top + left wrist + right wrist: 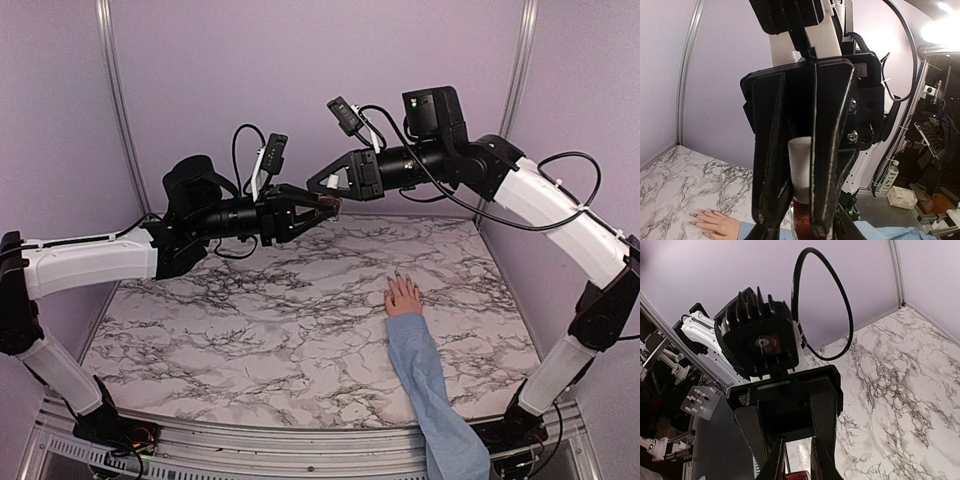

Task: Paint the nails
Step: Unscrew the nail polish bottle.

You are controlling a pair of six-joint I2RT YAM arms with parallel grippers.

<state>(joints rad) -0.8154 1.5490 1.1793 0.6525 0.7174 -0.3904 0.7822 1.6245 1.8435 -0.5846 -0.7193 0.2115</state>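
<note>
Above the marble table my two grippers meet tip to tip around a small bottle (329, 207) of dark red polish. My right gripper (318, 187) is shut on its white cap (800, 167); in the left wrist view its fingers (832, 150) hang down on either side of the cap. My left gripper (325, 210) flanks the red glass (797, 475) with its jaws slightly apart. A pinkish hand (403, 296) in a light-blue sleeve (430, 380) lies flat at the right, its nails (694, 214) long and pointed.
The marble tabletop (250, 320) is ringed by lilac walls and metal corner posts (118, 110). A black cable loop (820, 300) hangs by the left wrist. Off the table's front side are a plastic water bottle (890, 175) and workshop clutter.
</note>
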